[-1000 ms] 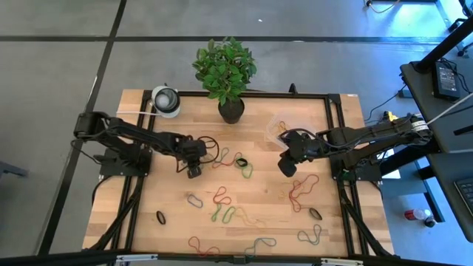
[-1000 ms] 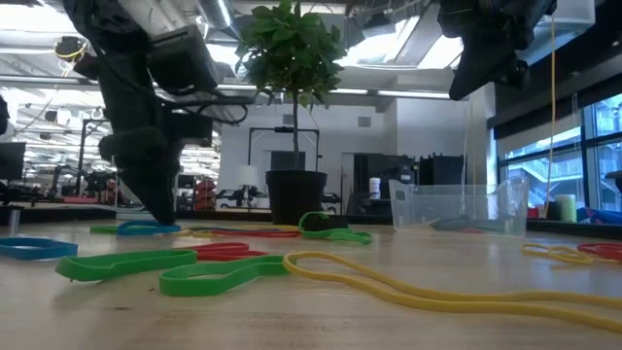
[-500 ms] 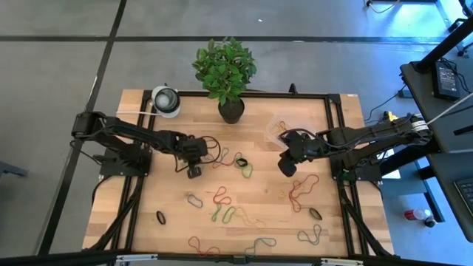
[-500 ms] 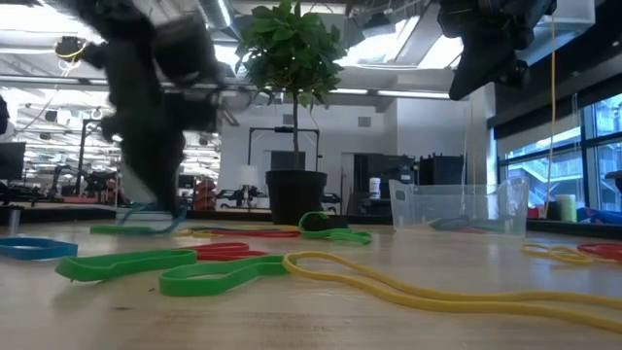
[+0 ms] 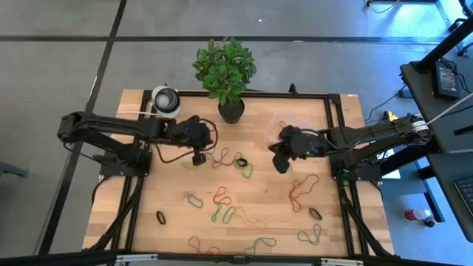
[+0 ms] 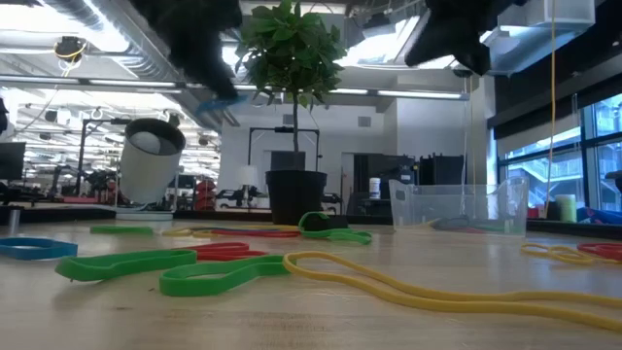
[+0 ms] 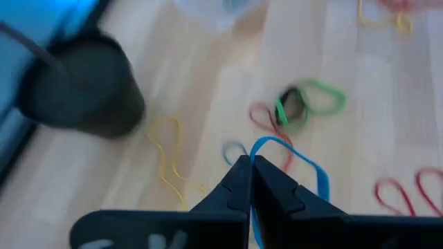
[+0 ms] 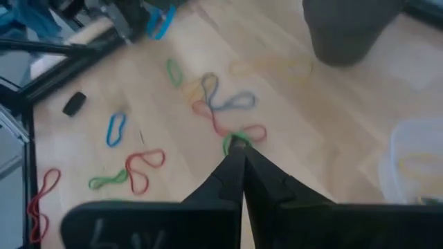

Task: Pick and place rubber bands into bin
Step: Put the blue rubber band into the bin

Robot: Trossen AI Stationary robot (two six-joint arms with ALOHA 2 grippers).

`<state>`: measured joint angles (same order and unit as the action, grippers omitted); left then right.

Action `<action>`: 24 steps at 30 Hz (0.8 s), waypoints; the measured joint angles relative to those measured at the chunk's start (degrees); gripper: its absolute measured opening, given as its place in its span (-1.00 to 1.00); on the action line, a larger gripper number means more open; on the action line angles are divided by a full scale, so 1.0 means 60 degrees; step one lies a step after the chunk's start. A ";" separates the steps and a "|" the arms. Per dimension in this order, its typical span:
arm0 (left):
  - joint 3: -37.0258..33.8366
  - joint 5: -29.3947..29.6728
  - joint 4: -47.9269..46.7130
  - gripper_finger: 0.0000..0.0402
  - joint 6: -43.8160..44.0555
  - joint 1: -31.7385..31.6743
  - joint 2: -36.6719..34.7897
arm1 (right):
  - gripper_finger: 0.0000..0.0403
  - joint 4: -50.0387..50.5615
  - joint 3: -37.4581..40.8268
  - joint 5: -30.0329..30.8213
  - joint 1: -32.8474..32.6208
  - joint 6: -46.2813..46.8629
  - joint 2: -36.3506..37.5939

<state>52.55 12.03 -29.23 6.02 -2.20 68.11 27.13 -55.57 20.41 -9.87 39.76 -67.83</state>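
Many rubber bands (image 5: 222, 198) in red, green, yellow and black lie scattered on the wooden table. My left gripper (image 5: 198, 157) is raised above the table's left-middle, shut on a blue rubber band (image 7: 308, 164), also seen in the low view as the blue band (image 6: 222, 107). My right gripper (image 5: 279, 164) hangs shut and empty in the air right of centre, above a green band (image 8: 235, 142). The transparent bin (image 5: 279, 125) stands at the far right with its base on the table; the low view shows the bin's wall (image 6: 457, 209). My left gripper pinches the blue band between its two fingertips at one end of the loop (image 7: 257, 143). The fingers slant downward from the table's left side. The rest of the loop hangs free beyond and below the tips, slack and clear of the table.
A black plant pot (image 5: 230, 109) with a leafy plant stands at the far middle edge. A round white-and-grey object (image 5: 165, 100) sits at the far left. A black frame (image 5: 334, 148) borders the table. More bands lie toward the near edge (image 5: 255, 244).
My left gripper has risen from the table and gone a little toward the far edge, tipping up. The blue band, which lay on the table, now hangs lifted clear from its tips. My right gripper has tipped up slightly and shifted a little toward the left.
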 joint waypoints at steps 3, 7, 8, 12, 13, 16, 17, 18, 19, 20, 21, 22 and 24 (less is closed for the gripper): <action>0.0364 0.0055 0.0542 -0.99 -0.0320 0.0000 -0.0079 | -0.94 -0.0211 0.0000 0.0090 0.0000 -0.0432 0.0000; 0.0871 0.0152 0.1853 -0.99 -0.1018 0.0000 0.0113 | -0.94 -0.0135 0.0000 0.0088 0.0000 -0.0431 0.0046; 0.1068 0.0244 0.2110 -0.99 -0.1173 0.0000 0.0250 | -0.94 -0.0079 0.0000 0.0087 0.0000 -0.0431 0.0107; 0.2261 0.0697 0.2265 -0.99 -0.1556 -0.0125 0.1276 | -0.94 0.0598 0.0000 0.0087 -0.0055 -0.0532 0.0622; 0.2614 0.0734 0.2265 -0.99 -0.1622 -0.0177 0.1603 | -0.95 0.0885 0.0000 0.0090 -0.0102 -0.0643 0.0819; 0.3718 0.0737 0.2262 -0.99 -0.1716 -0.0308 0.2696 | -0.98 0.1756 0.0000 0.0085 -0.0232 -0.0824 0.1528; 0.4139 0.0687 0.2273 -0.99 -0.1716 -0.0357 0.3119 | -0.98 0.2044 0.0000 0.0084 -0.0281 -0.0922 0.1777; 0.4510 0.0551 0.2273 -0.99 -0.1721 -0.0399 0.3506 | -0.98 0.2296 0.0000 0.0081 -0.0328 -0.0984 0.2027; 0.4863 0.0437 0.2260 -0.99 -0.1734 -0.0443 0.3887 | -0.98 0.2570 0.0000 0.0054 -0.0367 -0.1091 0.2295; 0.5251 0.0307 0.2266 -0.99 -0.1733 -0.0494 0.4304 | -0.98 0.2901 0.0000 -0.0036 -0.0396 -0.1211 0.2562; 0.5621 0.0229 0.2278 -0.99 -0.1736 -0.0542 0.4692 | -0.99 0.3226 0.0000 -0.0172 -0.0404 -0.1348 0.2810; 0.5972 0.0144 0.2271 -0.99 -0.1734 -0.0599 0.5077 | -0.99 0.3581 0.0000 -0.0346 -0.0408 -0.1435 0.3059; 0.6700 -0.0088 0.2252 -0.99 -0.1731 -0.0702 0.5869 | -0.99 0.4257 0.0000 -0.0731 -0.0408 -0.1537 0.3451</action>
<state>92.75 11.50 -15.72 -4.36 -6.41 103.32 52.67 -55.57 16.02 -12.32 30.54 -47.13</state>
